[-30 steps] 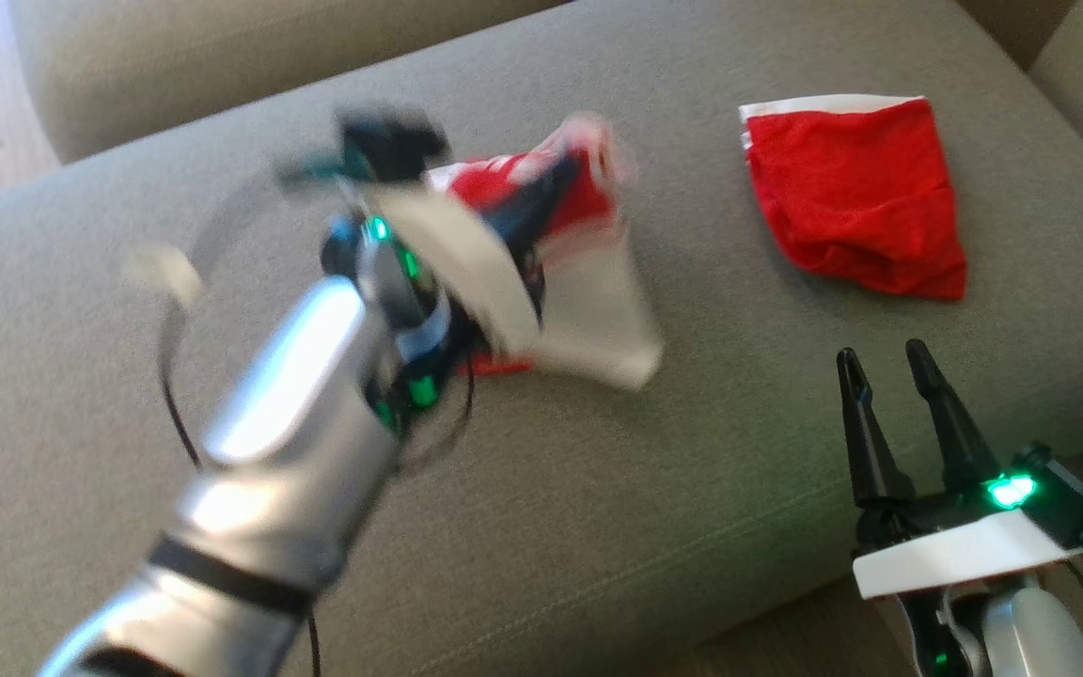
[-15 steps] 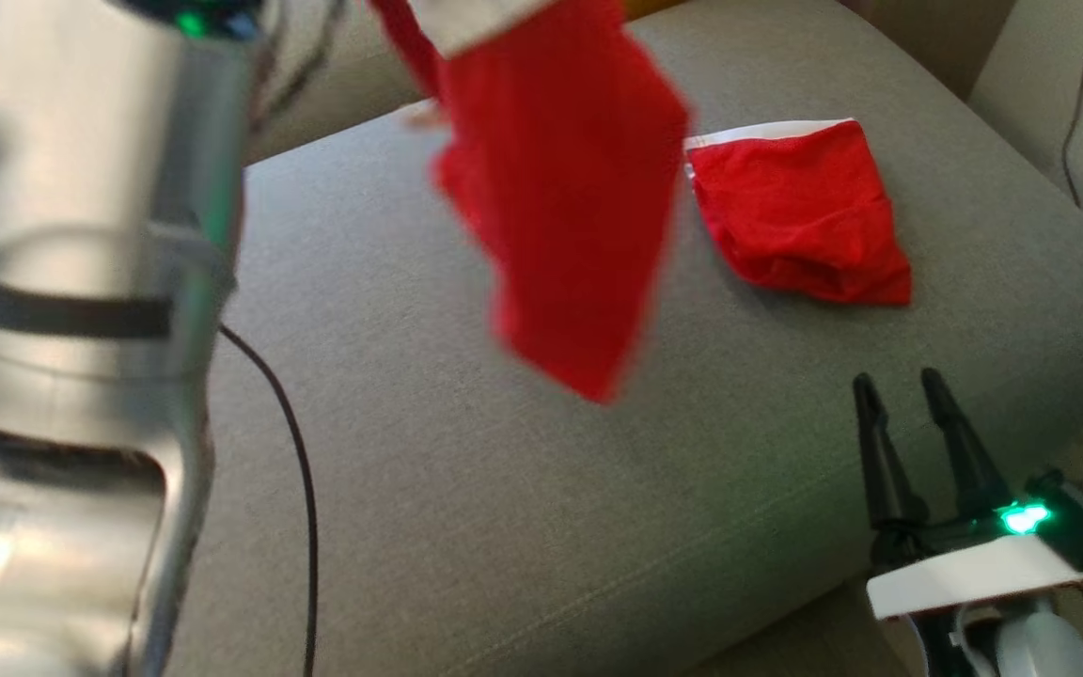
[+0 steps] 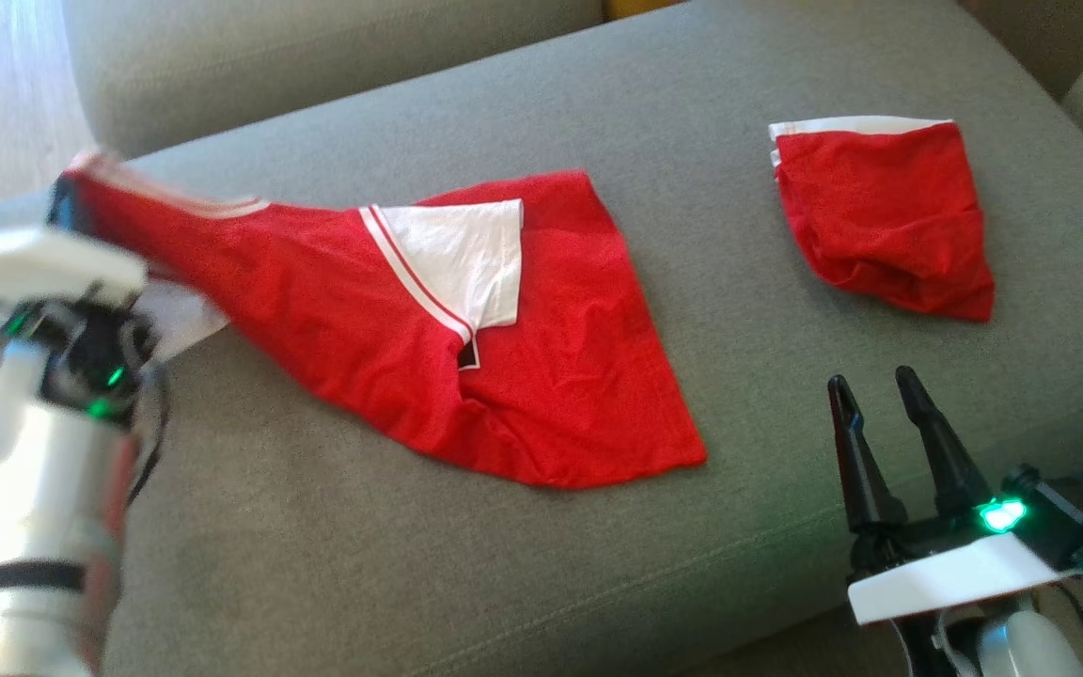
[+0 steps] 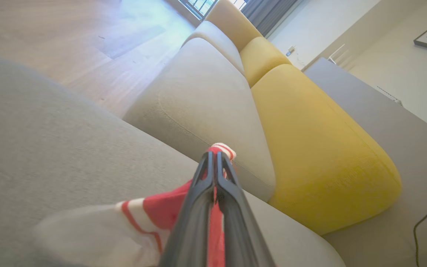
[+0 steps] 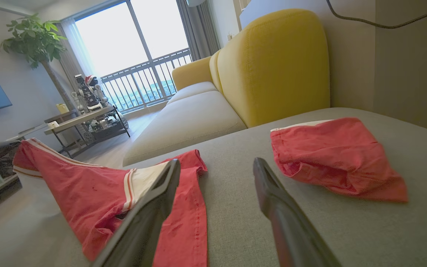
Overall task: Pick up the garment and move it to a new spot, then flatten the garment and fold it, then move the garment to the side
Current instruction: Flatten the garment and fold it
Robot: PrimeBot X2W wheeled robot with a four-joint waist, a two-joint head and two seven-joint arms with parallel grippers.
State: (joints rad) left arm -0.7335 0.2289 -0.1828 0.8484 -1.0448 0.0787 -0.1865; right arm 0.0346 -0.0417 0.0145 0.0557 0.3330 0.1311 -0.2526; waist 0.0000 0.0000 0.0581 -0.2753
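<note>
A red garment (image 3: 523,376) with a white sleeve and white stripes lies spread over the middle of the grey sofa cushion (image 3: 410,583). Its left end is pulled up off the cushion, where my left gripper (image 3: 67,196) is shut on it. In the left wrist view the closed fingers (image 4: 215,154) pinch the striped red and white hem (image 4: 150,211). My right gripper (image 3: 871,381) stands open near the cushion's front right edge, with nothing between its fingers. In the right wrist view that gripper (image 5: 217,163) points at the gap between the garment (image 5: 87,189) and a second red piece.
A second red garment (image 3: 889,216) with a white band lies bunched at the cushion's far right (image 5: 336,155). A yellow backrest (image 4: 310,148) and a beige cushion (image 4: 206,96) lie beyond. Wooden floor runs to the left, with a shelf (image 5: 83,126) further off.
My left gripper lifted the crumpled garment high from the cushion's middle, then swung it down to the left, so the cloth now lies stretched out. The right gripper stayed put.
</note>
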